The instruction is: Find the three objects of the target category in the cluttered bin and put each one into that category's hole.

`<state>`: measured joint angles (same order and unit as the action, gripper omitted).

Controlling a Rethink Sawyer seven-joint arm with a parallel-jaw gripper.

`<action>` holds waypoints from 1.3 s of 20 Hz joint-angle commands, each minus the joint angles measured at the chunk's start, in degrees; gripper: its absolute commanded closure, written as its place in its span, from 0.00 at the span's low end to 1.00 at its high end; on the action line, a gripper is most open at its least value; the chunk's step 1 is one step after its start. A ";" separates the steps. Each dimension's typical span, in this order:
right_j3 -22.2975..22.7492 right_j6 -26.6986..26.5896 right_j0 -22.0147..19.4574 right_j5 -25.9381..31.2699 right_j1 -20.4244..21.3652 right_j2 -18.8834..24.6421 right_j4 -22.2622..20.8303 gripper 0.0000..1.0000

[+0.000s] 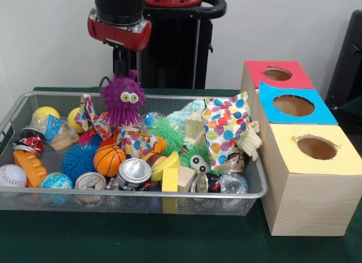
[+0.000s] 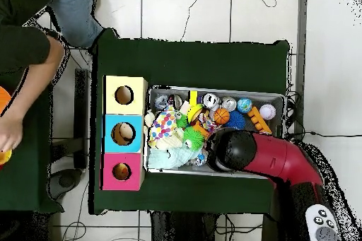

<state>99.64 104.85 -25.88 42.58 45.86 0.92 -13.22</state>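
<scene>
In the front view my gripper (image 1: 125, 70) hangs over the back of the wire bin (image 1: 113, 193), shut on the top of a purple fuzzy monster toy (image 1: 123, 99) with two eyes. The toy hangs just above the clutter. Under and around it lie a basketball (image 1: 108, 159), a blue spiky ball (image 1: 79, 159), a green spiky ball (image 1: 167, 133), a baseball (image 1: 11, 175), a globe ball (image 1: 55, 182) and drink cans (image 1: 134, 173). From overhead, the red arm (image 2: 244, 152) covers the gripper and the toy.
Three wooden boxes with holes stand beside the bin: red (image 1: 260, 68), blue (image 1: 322, 113) and yellow (image 1: 345, 161). A polka-dot bag (image 1: 225, 127) leans at the bin's box end. In the overhead view a person's arm (image 2: 28, 54) shows at the left edge.
</scene>
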 commanded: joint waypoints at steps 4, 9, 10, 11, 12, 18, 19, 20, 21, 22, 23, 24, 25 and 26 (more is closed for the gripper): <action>0.11 6.95 0.48 2.57 -1.24 0.60 2.41 1.00; 0.22 6.54 0.28 2.20 -1.37 0.68 2.53 1.00; 0.23 6.50 0.27 2.13 -1.36 0.70 2.54 1.00; 0.25 6.45 0.28 2.20 -1.32 0.70 2.57 1.00; 0.27 6.41 0.30 2.27 -1.27 0.69 2.59 1.00; 0.49 6.53 0.48 2.02 -1.23 0.64 2.62 1.00; 0.59 6.48 0.43 2.02 -1.11 0.60 2.59 1.00; 0.66 6.48 0.42 2.08 -1.02 0.58 2.63 1.00; 0.52 6.41 0.34 2.11 -1.14 0.58 2.59 1.00; 0.47 6.29 0.25 2.09 -1.19 0.60 2.54 1.00; 0.46 6.09 0.03 1.88 -1.33 0.65 2.49 1.00; 0.49 6.00 -0.07 1.81 -1.39 0.69 2.48 1.00; 0.37 5.97 -0.09 1.85 -1.42 0.68 2.45 1.00; 0.42 5.88 -0.15 1.90 -1.37 0.73 2.49 1.00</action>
<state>99.64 104.85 -25.87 42.58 45.83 0.37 -12.78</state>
